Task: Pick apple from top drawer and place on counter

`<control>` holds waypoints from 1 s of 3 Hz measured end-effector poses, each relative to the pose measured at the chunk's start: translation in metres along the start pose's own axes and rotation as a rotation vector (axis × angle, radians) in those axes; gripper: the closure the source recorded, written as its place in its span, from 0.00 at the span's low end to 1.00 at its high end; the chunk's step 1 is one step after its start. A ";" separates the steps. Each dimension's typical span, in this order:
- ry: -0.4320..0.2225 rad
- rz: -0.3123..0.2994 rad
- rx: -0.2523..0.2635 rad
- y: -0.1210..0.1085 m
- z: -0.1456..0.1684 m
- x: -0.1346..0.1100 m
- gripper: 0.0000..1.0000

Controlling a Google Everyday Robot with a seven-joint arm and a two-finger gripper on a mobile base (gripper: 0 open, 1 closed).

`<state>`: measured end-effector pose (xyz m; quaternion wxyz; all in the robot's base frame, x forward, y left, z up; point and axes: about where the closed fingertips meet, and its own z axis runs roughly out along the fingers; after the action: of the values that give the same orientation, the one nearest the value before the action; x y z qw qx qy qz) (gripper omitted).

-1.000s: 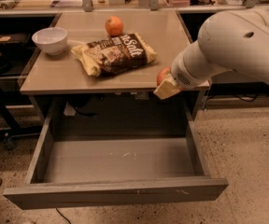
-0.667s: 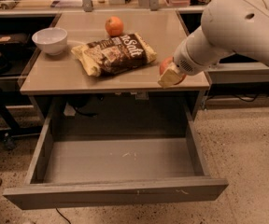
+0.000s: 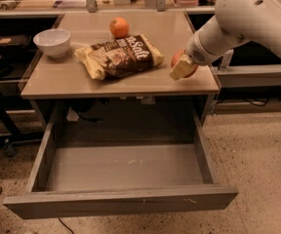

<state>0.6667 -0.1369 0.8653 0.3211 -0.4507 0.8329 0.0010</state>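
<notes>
wide open at the bottom, the top drawer (image 3: 121,201) is pulled right out from under the front edge of the worktop, its long front panel nearest the camera and its flat floor in full view. above it sits the counter (image 3: 130,82), tan-grey, with a cluttered workbench (image 3: 57,1) running along behind its back edge.

sweeping in from the upper right comes the big white robot arm (image 3: 248,13), reaching down over the right edge of the worktop.

middle of the worktop, there's the chip bag (image 3: 118,56), dark brown with pale ends, lying flat and turned at a slant. near the back left corner stands a white bowl (image 3: 52,42), upright and well apart from the bag. just behind the bag, toward the back edge, sits a round orange (image 3: 119,27).

now the action: the gripper (image 3: 182,68) hangs over the right edge of the worktop, toward the front right corner, just beside the end of the chip bag. its fingers are clamped on the apple (image 3: 177,58), a tan finger pad (image 3: 179,72) pressed across the red skin. the apple is out of the drawer and over the worktop, though i can't tell whether it touches the surface.
</notes>
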 end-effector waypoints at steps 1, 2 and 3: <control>0.000 0.012 -0.014 -0.009 0.013 0.005 1.00; -0.003 0.029 -0.033 -0.011 0.027 0.015 1.00; -0.010 0.044 -0.055 -0.015 0.042 0.023 1.00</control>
<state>0.6918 -0.1509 0.8238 0.3125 -0.4410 0.8407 0.0331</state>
